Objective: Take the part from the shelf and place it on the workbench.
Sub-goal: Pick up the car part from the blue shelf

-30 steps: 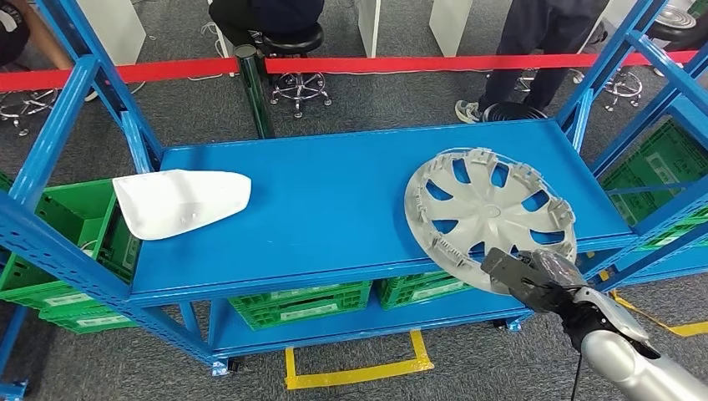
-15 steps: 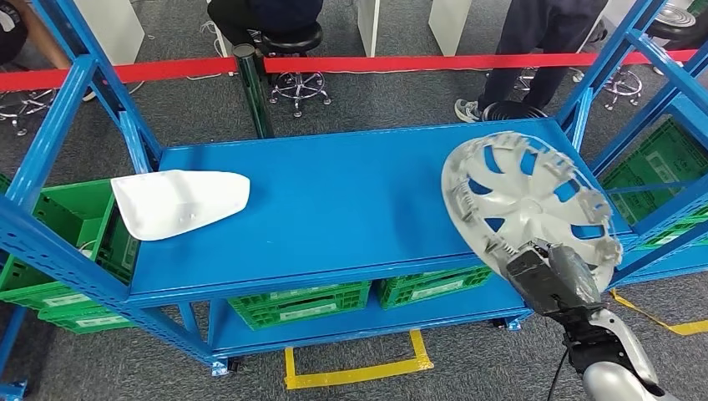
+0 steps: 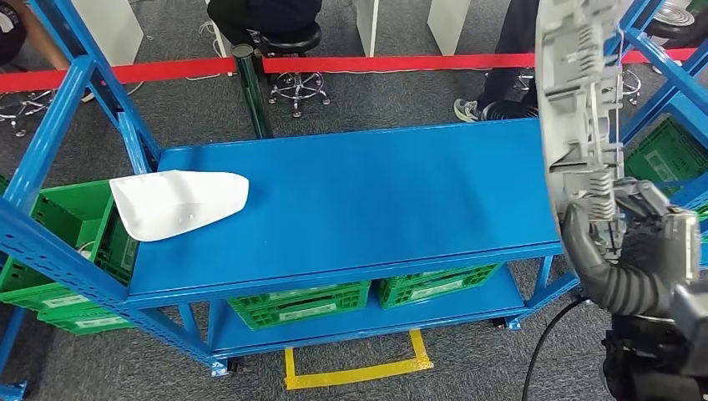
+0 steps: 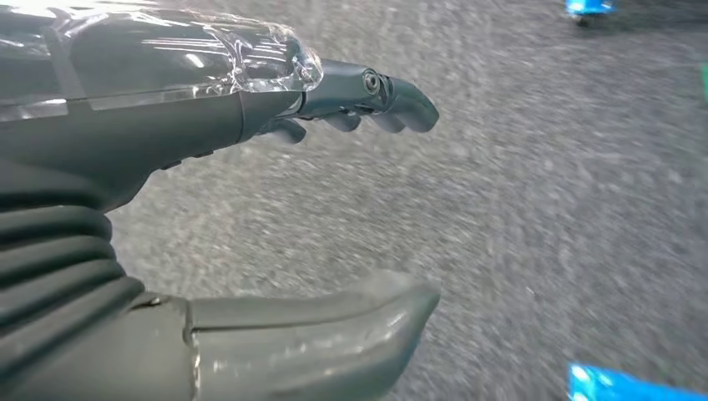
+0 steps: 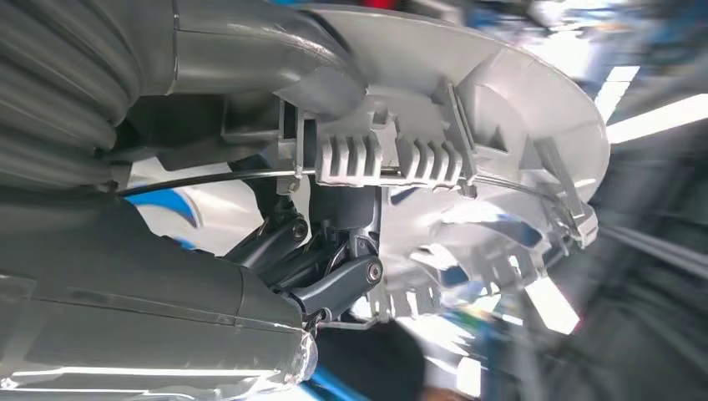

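The part is a silver wheel cover [image 3: 580, 100], now lifted clear of the blue shelf [image 3: 351, 209] and standing almost edge-on at the right of the head view. My right hand [image 3: 622, 251] grips its lower rim. In the right wrist view the dark fingers [image 5: 334, 276] wrap the rim of the wheel cover [image 5: 467, 159] from inside, with the thumb on the outer face. My left hand [image 4: 250, 209] hangs over grey floor, fingers apart, holding nothing.
A white curved panel [image 3: 177, 203] lies at the shelf's left end. Green crates [image 3: 300, 302] fill the lower level. Blue uprights [image 3: 58, 125] frame both sides. A red barrier [image 3: 376, 63] and seated and standing people are beyond the shelf.
The wheel cover went from lying flat on the shelf's right end to raised and tilted upright in my right hand, which rose and came nearer the camera.
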Controlling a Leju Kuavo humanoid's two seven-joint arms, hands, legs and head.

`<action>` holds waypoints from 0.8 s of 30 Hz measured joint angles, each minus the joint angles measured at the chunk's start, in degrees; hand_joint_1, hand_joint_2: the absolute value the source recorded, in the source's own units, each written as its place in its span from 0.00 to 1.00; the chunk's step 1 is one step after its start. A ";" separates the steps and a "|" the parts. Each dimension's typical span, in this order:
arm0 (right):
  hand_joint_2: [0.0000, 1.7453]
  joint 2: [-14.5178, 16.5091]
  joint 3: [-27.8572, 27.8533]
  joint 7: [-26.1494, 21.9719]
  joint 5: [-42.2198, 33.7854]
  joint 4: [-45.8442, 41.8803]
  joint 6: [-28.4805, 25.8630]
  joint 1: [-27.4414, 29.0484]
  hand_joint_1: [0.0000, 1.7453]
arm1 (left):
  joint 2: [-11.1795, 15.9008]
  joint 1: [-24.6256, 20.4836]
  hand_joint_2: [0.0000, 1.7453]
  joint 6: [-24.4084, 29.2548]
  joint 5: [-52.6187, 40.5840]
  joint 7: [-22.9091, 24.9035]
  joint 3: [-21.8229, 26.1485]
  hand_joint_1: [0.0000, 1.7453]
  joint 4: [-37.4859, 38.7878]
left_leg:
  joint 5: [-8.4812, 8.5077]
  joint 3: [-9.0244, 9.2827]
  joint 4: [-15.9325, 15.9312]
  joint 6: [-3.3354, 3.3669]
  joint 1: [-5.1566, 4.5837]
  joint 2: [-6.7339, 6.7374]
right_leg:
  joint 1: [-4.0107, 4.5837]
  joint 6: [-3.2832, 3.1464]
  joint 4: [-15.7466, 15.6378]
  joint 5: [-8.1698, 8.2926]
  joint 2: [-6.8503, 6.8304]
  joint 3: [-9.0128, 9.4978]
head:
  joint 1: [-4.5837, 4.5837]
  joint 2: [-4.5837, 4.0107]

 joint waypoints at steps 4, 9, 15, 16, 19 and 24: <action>1.00 1.60 1.54 -0.69 1.40 -4.55 -0.19 -1.69 1.00 | -0.57 -0.45 1.00 -1.30 0.71 -1.77 0.09 0.00 0.14 | -0.01 0.03 0.00 0.00 0.00 -0.04 | -0.01 0.03 -0.01 -0.02 0.01 -0.01 | 0.01 0.00; 1.00 3.58 6.04 -3.96 5.36 -4.69 -1.26 -2.82 1.00 | -1.32 -0.68 1.00 -2.59 1.51 -4.68 0.51 0.00 0.22 | -0.01 0.05 0.00 -0.01 -0.01 -0.06 | -0.02 0.03 -0.01 -0.02 0.01 -0.01 | 0.03 0.00; 1.00 5.46 12.04 -4.79 9.00 -4.69 -2.82 -3.63 1.00 | -2.09 -0.67 1.00 -3.13 1.54 -5.15 0.93 0.00 0.44 | -0.01 0.04 0.00 -0.01 0.00 -0.06 | -0.01 0.03 0.00 -0.02 0.01 0.05 | -0.01 0.00; 1.00 5.65 12.84 -4.85 8.72 -4.69 -3.28 -3.73 1.00 | -2.13 -0.67 1.00 -3.12 1.49 -5.04 0.98 0.00 0.46 | -0.01 0.04 0.00 -0.01 0.00 -0.06 | -0.01 0.03 0.01 -0.02 0.01 0.06 | -0.02 0.00; 1.00 6.35 15.26 -5.45 7.38 -4.68 -4.90 -4.00 1.00 | -2.29 -0.60 1.00 -2.65 1.01 -4.47 1.02 0.00 0.52 | -0.01 0.03 0.00 -0.01 0.00 -0.06 | -0.01 0.03 0.01 -0.03 0.00 0.06 | 0.00 0.00; 1.00 7.49 18.83 -6.59 5.07 -4.56 -5.80 -4.21 1.00 | -2.58 -0.47 1.00 -1.85 0.02 -3.74 1.03 0.00 0.63 | -0.01 0.02 0.00 -0.01 0.00 0.02 | -0.01 0.03 0.01 -0.03 0.01 0.08 | 0.00 0.00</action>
